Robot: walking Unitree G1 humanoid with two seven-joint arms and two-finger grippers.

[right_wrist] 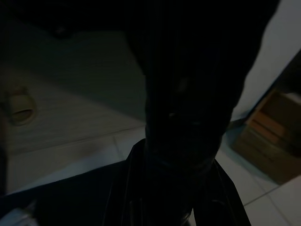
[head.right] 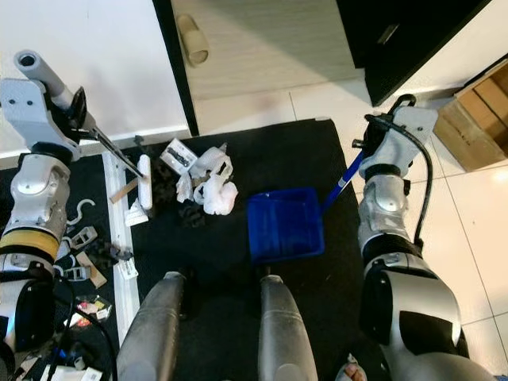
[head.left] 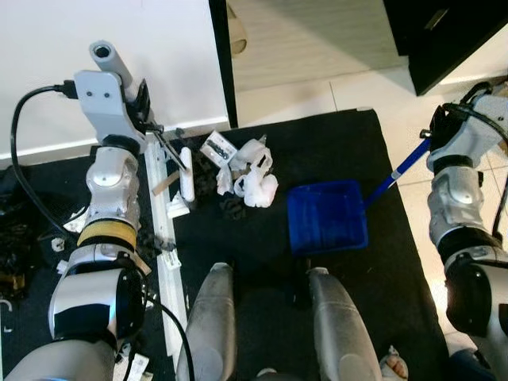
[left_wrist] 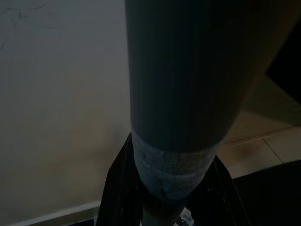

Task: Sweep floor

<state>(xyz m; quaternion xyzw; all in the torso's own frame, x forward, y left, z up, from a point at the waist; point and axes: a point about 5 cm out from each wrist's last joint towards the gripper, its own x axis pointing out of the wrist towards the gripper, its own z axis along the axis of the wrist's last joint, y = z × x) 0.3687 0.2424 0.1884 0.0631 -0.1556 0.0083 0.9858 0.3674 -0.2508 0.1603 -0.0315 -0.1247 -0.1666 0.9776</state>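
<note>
A cardboard box sits on pale tiles; a slipper lies by the doorway.

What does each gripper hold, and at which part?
The left gripper holds the broom at its handle top. The right gripper holds the blue dustpan by its handle end.

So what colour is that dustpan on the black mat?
Blue, pan and handle alike; the dustpan shows best in the left eye view.

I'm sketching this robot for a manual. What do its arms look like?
Both arms are jointed silver metal shells. The left arm has a yellow band at its lower part, a white wrist block and a looping black cable. The right arm carries a black cable too. Fingers are black.
</note>
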